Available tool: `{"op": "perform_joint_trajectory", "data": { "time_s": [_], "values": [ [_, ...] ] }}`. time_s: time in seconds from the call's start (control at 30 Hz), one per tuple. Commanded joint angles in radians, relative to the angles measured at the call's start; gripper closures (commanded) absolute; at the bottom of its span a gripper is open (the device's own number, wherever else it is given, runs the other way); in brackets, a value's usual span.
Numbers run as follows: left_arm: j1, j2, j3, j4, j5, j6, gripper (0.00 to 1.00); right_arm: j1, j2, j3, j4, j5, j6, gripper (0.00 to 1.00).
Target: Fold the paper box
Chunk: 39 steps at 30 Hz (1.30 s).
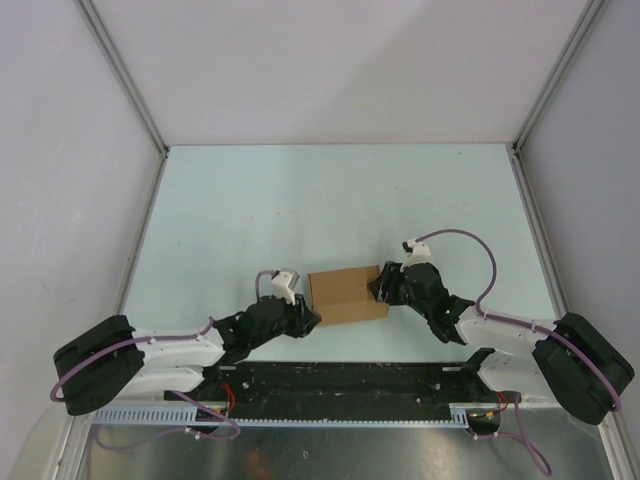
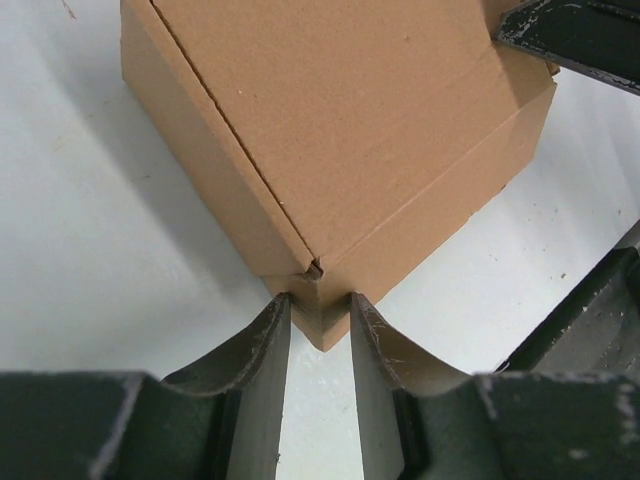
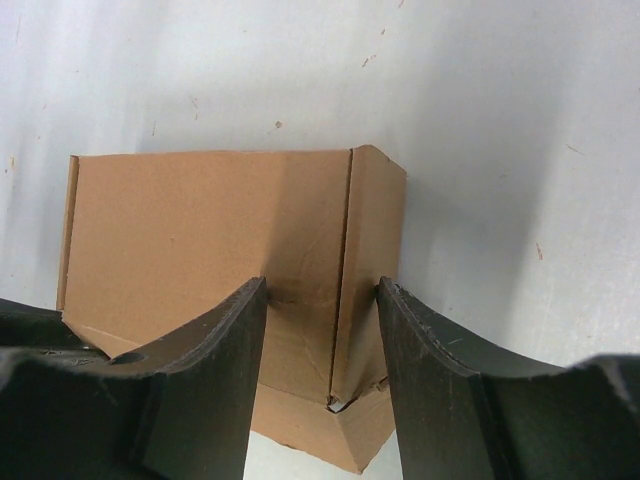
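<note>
Tan paper box (image 1: pixel 346 294), lid down: left tool (image 2: pixel 320 302) pinches a corner, right tool (image 3: pixel 320 290) gapes astride another; advise pressing seams flush.

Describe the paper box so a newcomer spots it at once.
On the pale green table, look toward the near edge, where both arms meet. The paper box lies between the left gripper and right gripper: the only tan cardboard block there.

One paper box (image 1: pixel 346 296), two hands (image 1: pixel 305 315) (image 1: pixel 378 290), one table (image 1: pixel 300 200).

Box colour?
Plain tan-brown cardboard box, no print; clearest in the left wrist view.
</note>
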Motion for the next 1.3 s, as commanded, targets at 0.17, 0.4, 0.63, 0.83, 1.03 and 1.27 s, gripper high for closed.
{"op": "perform_joint_trajectory", "data": {
  "time_s": [0.17, 0.4, 0.63, 0.83, 1.03, 1.27],
  "values": [
    [-0.005, -0.015, 0.028, 0.011, -0.02, 0.027, 0.66, -0.002, -0.002, 0.003, 0.023, 0.005, -0.019, 0.47],
    [-0.005, -0.081, 0.013, -0.008, -0.014, 0.029, 0.64, -0.002, -0.1, 0.015, -0.068, 0.054, -0.035, 0.35],
    [-0.005, -0.103, 0.013, -0.014, -0.002, 0.032, 0.62, 0.039, -0.295, 0.015, -0.236, 0.155, -0.025, 0.32],
    [-0.005, -0.101, 0.014, -0.017, -0.006, 0.033, 0.6, 0.119, -0.327, 0.015, -0.347, 0.218, 0.022, 0.3],
    [-0.005, -0.093, 0.019, -0.017, -0.008, 0.035, 0.6, 0.192, -0.356, -0.062, -0.275, 0.244, 0.022, 0.26],
    [-0.005, -0.075, 0.033, -0.017, -0.005, 0.038, 0.6, 0.18, -0.415, -0.096, -0.266, 0.218, 0.004, 0.28]
  ]
}}
